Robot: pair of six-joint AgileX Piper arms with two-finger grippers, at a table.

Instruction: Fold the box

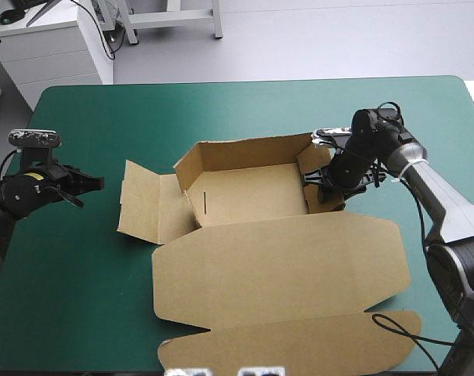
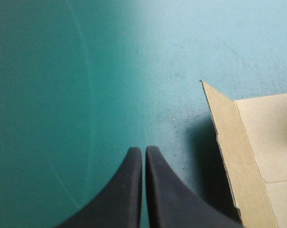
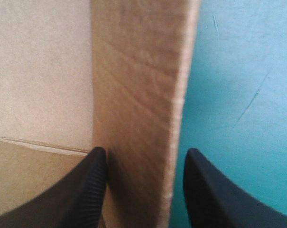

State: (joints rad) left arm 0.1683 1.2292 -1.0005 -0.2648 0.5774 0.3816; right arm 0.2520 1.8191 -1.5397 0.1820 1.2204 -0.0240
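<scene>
The brown box (image 1: 248,196) lies mid-table as a half-formed tray. Its back and left walls are raised, and its big lid (image 1: 276,266) lies flat toward the near edge. A left flap (image 1: 142,204) lies spread on the cover. My right gripper (image 1: 321,182) is at the tray's right wall, open. In the right wrist view the gripper (image 3: 145,154) straddles that upright wall (image 3: 138,85), one finger inside the tray and one outside. My left gripper (image 1: 95,185) hovers left of the flap, apart from it. In the left wrist view it (image 2: 143,149) is shut on nothing, with the flap's edge (image 2: 238,156) beside it.
The teal-green cover (image 1: 244,110) stretches from the box to the table's far edge. A strip of it also lies between my left gripper and the flap. The lid's front flap (image 1: 299,345) reaches the table's near edge.
</scene>
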